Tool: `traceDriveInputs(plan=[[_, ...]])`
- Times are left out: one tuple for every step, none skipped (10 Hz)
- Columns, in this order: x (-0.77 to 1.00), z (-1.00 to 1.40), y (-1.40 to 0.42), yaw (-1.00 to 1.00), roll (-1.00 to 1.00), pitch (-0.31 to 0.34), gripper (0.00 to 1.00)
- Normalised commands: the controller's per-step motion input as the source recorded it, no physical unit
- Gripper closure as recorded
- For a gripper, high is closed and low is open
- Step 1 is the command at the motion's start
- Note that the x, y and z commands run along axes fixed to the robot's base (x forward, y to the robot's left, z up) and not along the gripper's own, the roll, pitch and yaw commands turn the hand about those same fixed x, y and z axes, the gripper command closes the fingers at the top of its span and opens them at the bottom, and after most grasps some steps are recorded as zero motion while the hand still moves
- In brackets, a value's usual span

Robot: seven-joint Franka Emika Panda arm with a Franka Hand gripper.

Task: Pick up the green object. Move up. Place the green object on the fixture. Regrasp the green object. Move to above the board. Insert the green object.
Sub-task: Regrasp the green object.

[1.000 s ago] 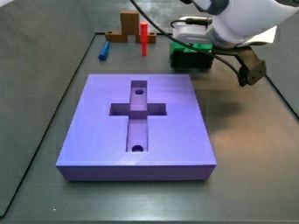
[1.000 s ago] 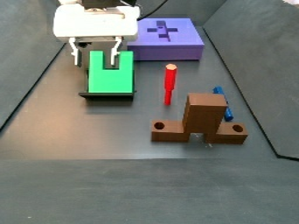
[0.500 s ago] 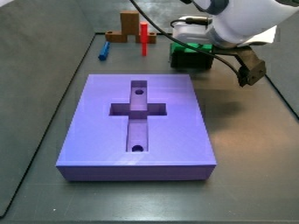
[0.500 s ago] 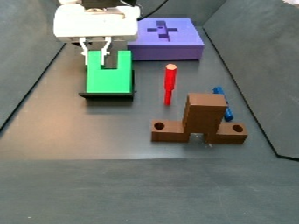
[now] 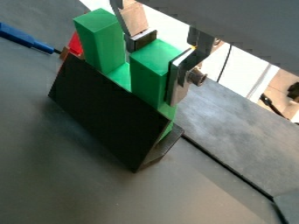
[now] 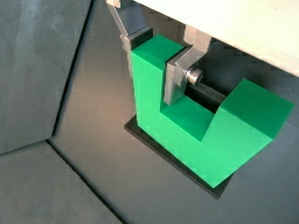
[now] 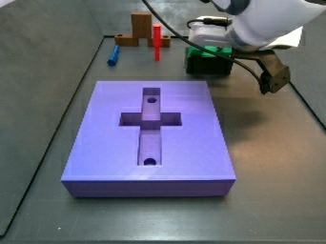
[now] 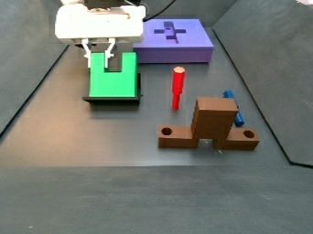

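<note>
Green object (image 6: 193,122) stands in fixture (image 5: 105,114), prongs pointing up; gripper (image 6: 158,52) fingers clamped on one prong.

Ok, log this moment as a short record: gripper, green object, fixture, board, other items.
gripper: down at the fixture, one green prong between its silver fingers; whether the pads press it, cannot tell
green object: U-shaped, resting on the fixture, notch open towards the gripper
fixture: dark holder under the green object, on the floor beside the board
board: purple slab, cross recess empty
other items: red post upright; brown block standing near it, blue piece lying on the floor
</note>
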Motion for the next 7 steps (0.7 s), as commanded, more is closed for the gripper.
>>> traceDriveInputs(plan=[[0.00,0.00,0.00,0.00,0.00,0.000,1.00],[0.00,0.00,0.00,0.00,0.00,0.000,1.00],[0.00,0.00,0.00,0.00,0.00,0.000,1.00],[0.00,0.00,0.00,0.00,0.00,0.000,1.00],[0.00,0.00,0.00,0.00,0.00,0.000,1.00],[0.00,0.00,0.00,0.00,0.00,0.000,1.00],[0.00,0.00,0.00,0.00,0.00,0.000,1.00]])
